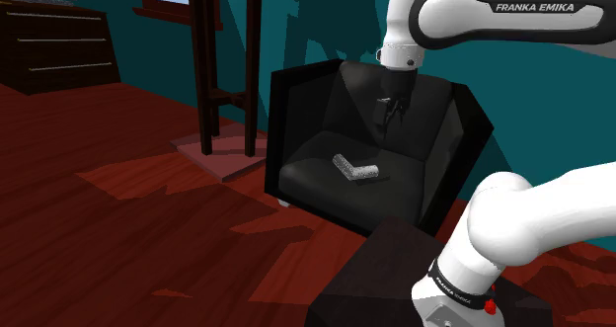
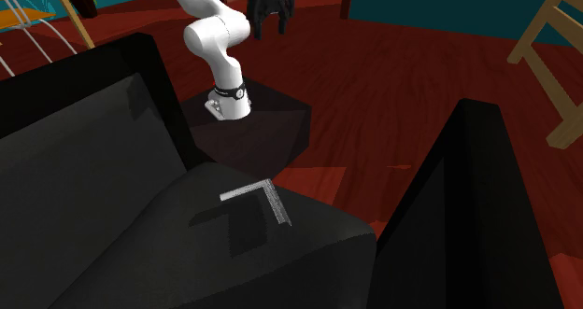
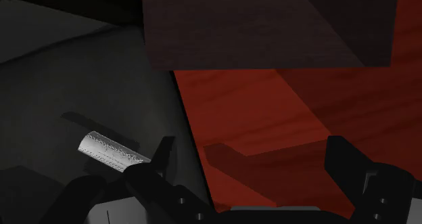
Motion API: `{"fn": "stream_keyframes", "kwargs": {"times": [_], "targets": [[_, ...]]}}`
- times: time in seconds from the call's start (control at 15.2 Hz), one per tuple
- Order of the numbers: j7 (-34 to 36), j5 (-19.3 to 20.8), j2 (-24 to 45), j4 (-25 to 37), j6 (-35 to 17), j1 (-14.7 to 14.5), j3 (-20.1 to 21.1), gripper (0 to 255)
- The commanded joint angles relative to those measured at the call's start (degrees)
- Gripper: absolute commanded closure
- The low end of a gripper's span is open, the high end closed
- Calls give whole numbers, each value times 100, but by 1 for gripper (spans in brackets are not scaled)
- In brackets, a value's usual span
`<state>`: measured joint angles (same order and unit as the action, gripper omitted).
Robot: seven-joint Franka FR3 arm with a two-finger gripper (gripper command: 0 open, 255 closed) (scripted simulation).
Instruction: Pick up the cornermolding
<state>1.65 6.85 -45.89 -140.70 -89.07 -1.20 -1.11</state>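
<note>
At the shoulder view's far left, a dark dresser (image 1: 54,43) stands against the teal wall. Next to its right, dark wooden posts (image 1: 222,68) rise from a low base on the red wood floor (image 1: 128,246). Further right sits a black armchair (image 1: 286,108). The cornermolding (image 1: 356,167), a pale grey L-shaped piece, lies flat on the seat cushion, near its middle. The gripper (image 1: 395,108) hangs above the seat in front of the backrest, higher than the molding and slightly to its right, well apart from it. The stand (image 1: 395,276) occupies the lower right.

In the second exterior view, the cornermolding (image 2: 262,197) rests near the cushion's front edge, with the stand (image 2: 271,134) beyond it and the gripper (image 2: 269,27) overhead.

In the wrist view, the fingers (image 3: 162,158) are spread wide, grasping nothing. The cornermolding (image 3: 108,150) lies outside the gap of the gripper (image 3: 251,151), beside one finger.
</note>
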Motion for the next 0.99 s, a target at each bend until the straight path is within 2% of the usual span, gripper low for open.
{"fn": "stream_keyframes", "kwargs": {"times": [0.0, 0.46, 0.92], "targets": [[0, 0, 0, 0, 0, 0, 0, 0], [-754, 439, 705, -453, -1295, 180, -754, 0], [-1526, 661, 1895, -472, -2635, 282, -1496, 0]]}}
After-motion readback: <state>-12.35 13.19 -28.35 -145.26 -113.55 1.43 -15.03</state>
